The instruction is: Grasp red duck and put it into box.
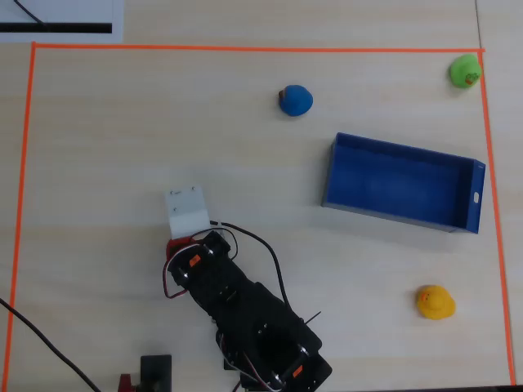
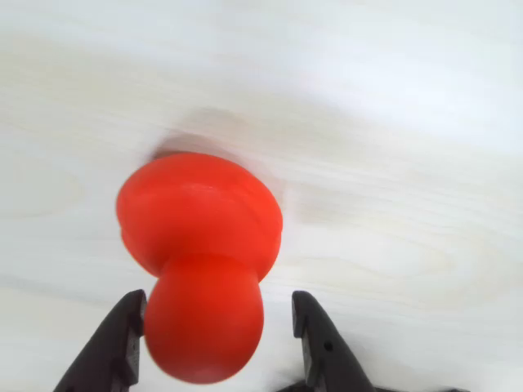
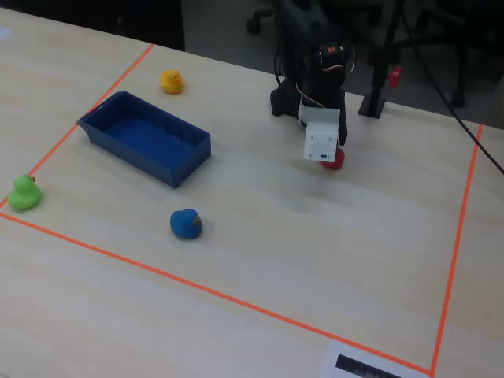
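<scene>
Gripper [image 2: 216,335] stood open astride the red duck [image 2: 200,261]; the box [image 1: 400,184] lay at 2 o'clock overhead.

No text, number or brand can be read in any of the pictures. In the overhead view a white sheet [image 1: 61,18] at the top left corner carries a black bar, but there are no letters to make out on it. In the fixed view the same sheet [image 3: 378,365] lies at the bottom edge, and its dark strip is too blurred to read. The box [image 1: 469,214] has a small white mark on its short side, too small to tell what it is.
</scene>
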Controlling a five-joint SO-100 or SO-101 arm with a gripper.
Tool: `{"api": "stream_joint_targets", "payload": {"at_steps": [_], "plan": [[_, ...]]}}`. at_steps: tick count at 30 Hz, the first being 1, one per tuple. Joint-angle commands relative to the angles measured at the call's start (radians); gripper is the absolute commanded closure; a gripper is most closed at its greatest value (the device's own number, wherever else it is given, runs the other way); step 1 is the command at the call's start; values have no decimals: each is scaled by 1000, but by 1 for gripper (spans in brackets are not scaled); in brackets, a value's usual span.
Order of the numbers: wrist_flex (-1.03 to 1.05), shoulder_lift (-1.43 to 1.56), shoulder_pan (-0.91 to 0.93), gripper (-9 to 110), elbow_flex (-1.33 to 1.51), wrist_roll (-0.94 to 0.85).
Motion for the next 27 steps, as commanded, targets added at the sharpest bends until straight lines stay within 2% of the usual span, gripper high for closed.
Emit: {"api": "stream_joint_targets", "payload": {"at_steps": [1, 3, 8, 15, 20, 27], "plan": [[-25, 0, 18, 87, -3, 6], [-35, 3, 29, 94, -3, 8], [-40, 29, 51, 100, 32, -20], [48, 121, 109, 101, 20, -81], [87, 132, 272, 101, -209, -170], [75, -163, 646, 101, -742, -321]]}}
